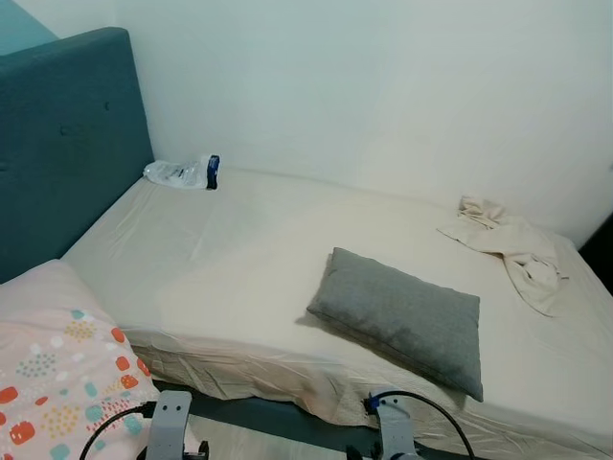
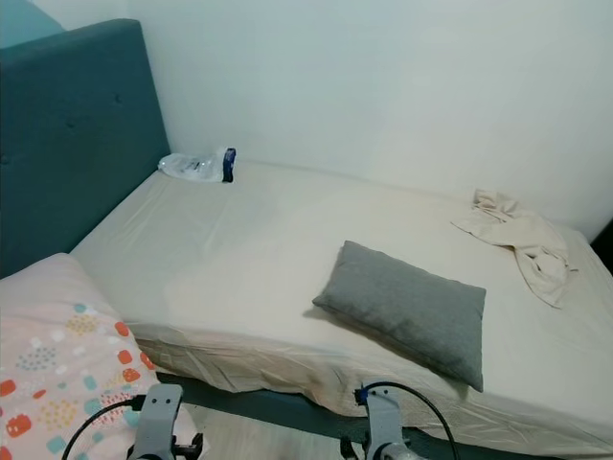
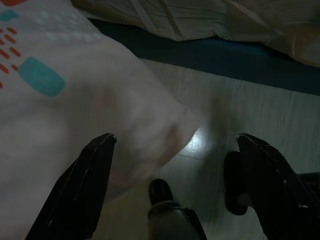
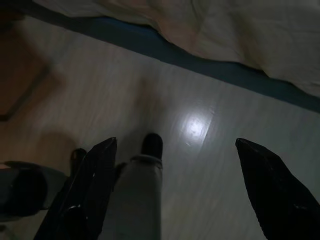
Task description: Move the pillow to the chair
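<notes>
We see a clear plastic bottle with a dark cap lying on its side at the far edge of the bed, near the blue headboard; we cannot tell what is in it. The grey pillow lies flat near the bed's front edge, well apart from both grippers. The left gripper and right gripper hang high above the floor, fingers spread wide, holding nothing. A patterned pillow sits beside the left one. A crumpled cloth lies further along the bed.
</notes>
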Motion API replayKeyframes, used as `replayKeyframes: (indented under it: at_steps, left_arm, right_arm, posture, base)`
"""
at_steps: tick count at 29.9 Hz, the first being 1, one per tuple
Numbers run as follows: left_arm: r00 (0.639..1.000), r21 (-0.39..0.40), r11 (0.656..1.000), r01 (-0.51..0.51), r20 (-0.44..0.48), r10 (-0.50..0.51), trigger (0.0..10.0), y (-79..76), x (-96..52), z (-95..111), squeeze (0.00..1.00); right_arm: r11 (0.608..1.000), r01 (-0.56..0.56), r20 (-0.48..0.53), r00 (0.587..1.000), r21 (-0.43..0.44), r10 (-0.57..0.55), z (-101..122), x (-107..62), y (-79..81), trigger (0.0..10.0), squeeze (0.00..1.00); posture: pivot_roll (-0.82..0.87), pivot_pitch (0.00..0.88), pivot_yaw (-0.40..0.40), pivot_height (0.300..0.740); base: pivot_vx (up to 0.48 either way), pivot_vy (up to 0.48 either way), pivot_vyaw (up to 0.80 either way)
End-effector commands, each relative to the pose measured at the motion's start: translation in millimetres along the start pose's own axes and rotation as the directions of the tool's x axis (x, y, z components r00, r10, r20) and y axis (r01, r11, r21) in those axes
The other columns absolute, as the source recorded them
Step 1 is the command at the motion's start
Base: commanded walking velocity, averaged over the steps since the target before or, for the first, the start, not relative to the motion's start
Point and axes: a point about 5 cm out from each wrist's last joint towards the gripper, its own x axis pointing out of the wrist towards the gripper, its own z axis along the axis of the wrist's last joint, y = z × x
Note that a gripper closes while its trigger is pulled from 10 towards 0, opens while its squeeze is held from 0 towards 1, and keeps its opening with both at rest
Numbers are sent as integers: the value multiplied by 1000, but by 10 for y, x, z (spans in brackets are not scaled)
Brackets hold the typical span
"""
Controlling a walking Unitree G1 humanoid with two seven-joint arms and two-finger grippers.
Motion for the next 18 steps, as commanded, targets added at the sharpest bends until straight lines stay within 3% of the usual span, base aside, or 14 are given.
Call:
replayKeyframes:
  at_steps: [1,18]
  left_arm:
    - [999,12,1000,27,-25,-27,10000,-68,-8,-45,0]
    - [1000,-8,1000,25,-15,-25,10000,-63,-3,-25,0]
  right_arm:
    - [1000,7,27,1000,4,-7,61,-2,-29,10000,0]
    - [999,6,131,991,38,-11,373,11,-21,10000,0]
  posture:
    - [129,0,-88,740]
    - [137,0,-88,740]
  base:
    - [0,-319,0]
    - [0,-324,0]
